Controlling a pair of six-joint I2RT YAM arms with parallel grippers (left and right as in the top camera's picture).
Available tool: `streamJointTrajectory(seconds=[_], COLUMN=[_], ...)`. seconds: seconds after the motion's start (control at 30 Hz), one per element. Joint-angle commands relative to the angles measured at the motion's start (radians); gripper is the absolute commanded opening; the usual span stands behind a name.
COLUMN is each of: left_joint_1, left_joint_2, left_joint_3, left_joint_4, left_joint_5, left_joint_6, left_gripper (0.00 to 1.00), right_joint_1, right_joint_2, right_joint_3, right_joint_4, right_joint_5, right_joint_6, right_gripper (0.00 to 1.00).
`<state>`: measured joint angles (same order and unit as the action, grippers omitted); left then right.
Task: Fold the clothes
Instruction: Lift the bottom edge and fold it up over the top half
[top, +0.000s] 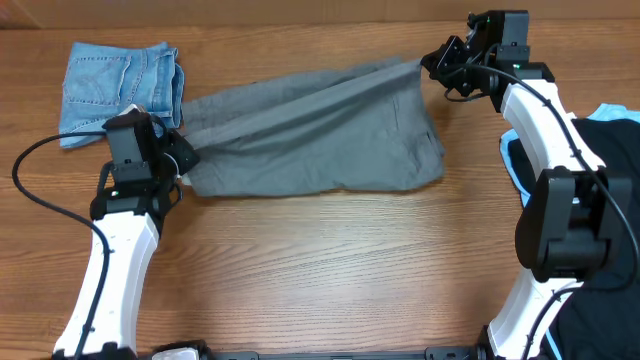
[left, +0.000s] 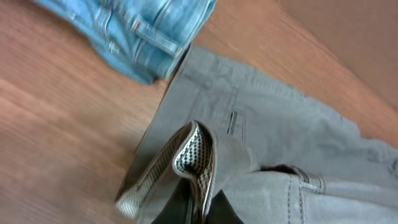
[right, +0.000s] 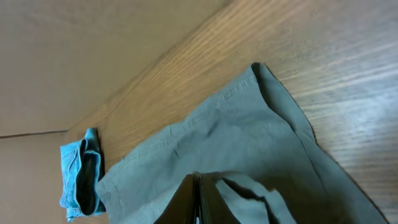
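1. The left claw (top: 183, 155) was closed on the waistband end of the grey trousers (top: 310, 130). In the left wrist view the band was folded over between the jaws, so its checked inner lining (left: 194, 155) showed just ahead of the fingertips.
2. The right claw (top: 428, 62) was also clamped narrow on the grey trousers. It pinched the opposite end at a far corner, and the cloth spread out ahead of it in the right wrist view (right: 236, 137).
3. Between the two claws the trousers lay stretched across the table (top: 330, 270). A taut ridge of fabric ran from one grip to the other, and the rest of the cloth sagged flat on the wood on both sides of that line.
4. A welt pocket (left: 235, 121) and a belt loop on the trousers sat just beyond the left claw's grip.
5. Folded blue jeans (top: 120, 85) lay on the wood beyond the left claw and to its outer side, close to the trousers' waistband edge. From the right claw they were far off, past the other end of the trousers (right: 81, 174).
6. Behind the right claw, alongside its arm, a dark garment (top: 615, 150) lay over a light blue cloth (top: 515, 165) at the table edge.
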<state>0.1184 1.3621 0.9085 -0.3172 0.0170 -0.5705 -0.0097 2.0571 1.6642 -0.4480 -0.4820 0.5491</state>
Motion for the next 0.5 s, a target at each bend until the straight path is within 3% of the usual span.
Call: streamJointTrajectory(seconds=[0.0,0.37,0.43,0.47], left_joint_1=[0.017,0.017,0.017,0.017], left_joint_2=[0.064,0.154,0.154,0.154], left_joint_3=[-0.003,-0.003,-0.003,-0.003], left_joint_4=[0.050,0.210,0.241,0.254], left_joint_5=[-0.096,-0.095,-0.094,-0.095], left_joint_6=[0.010,-0.017,-0.017,-0.017], left_gripper=[0.07,0.09,0.15,0.27], right_joint_1=[-0.018,0.003,0.011,0.017], right_joint_2=[0.016,0.032,0.032,0.032], right_joint_3=[0.031,0.030,0.030,0.030], right_joint_4=[0.035,0.101,0.125,0.133], right_joint_5=[0.058,0.060,0.066,0.075], right_joint_6=[-0.008,-0.008,-0.008,-0.008], right_gripper=[0.05,0.06,0.09,0.17])
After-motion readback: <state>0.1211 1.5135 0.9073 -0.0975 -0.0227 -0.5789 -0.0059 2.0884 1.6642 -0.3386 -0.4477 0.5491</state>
